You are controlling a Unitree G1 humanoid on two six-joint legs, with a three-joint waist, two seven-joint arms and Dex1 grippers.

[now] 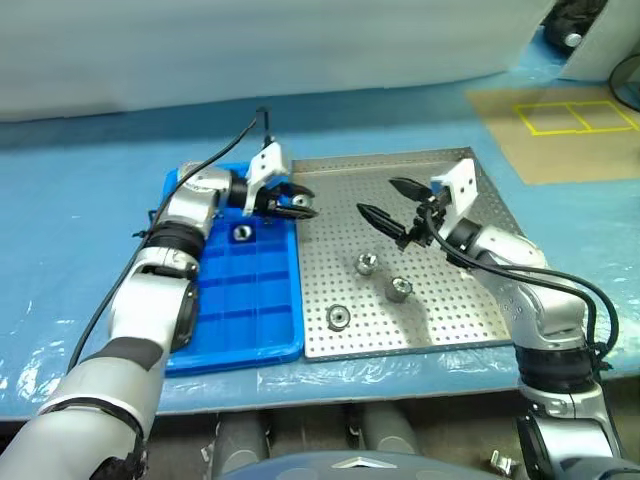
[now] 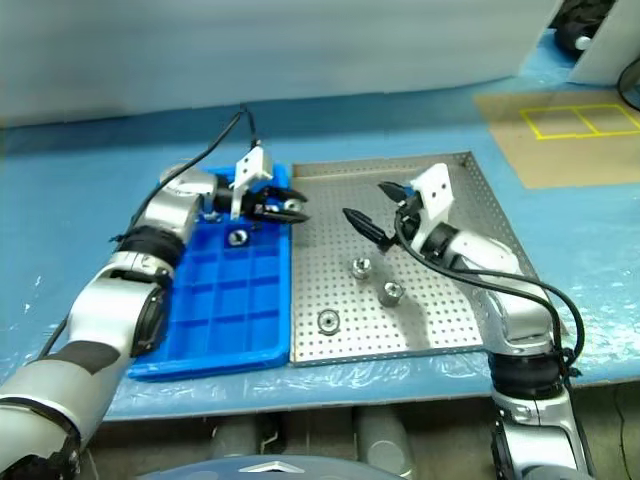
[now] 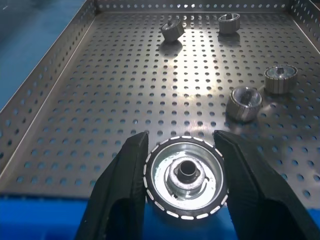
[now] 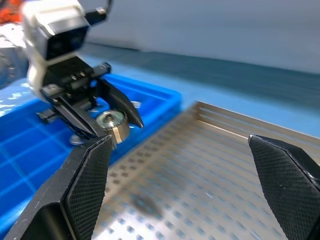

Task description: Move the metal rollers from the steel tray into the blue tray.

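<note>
Left pincer (image 1: 296, 203) grips one metal roller (image 3: 186, 177) at the blue tray (image 1: 250, 310) edge. Right pincer (image 1: 390, 203) gapes empty above the steel tray (image 1: 450, 310).

The work surface is covered with a light blue plastic sheet (image 1: 80, 210), wrinkled and glossy along its near edge. At the far right corner of the surface lies a flat brown cardboard panel (image 1: 560, 140) bearing a yellow taped rectangle (image 1: 577, 117) divided into two cells. A pale grey-white wall or backdrop (image 1: 260, 45) runs along the far edge. Dark, rounded equipment (image 1: 575, 25) sits beyond the far right corner; its nature cannot be determined. Grey cylindrical fittings (image 1: 235, 440) show beneath the near edge.
</note>
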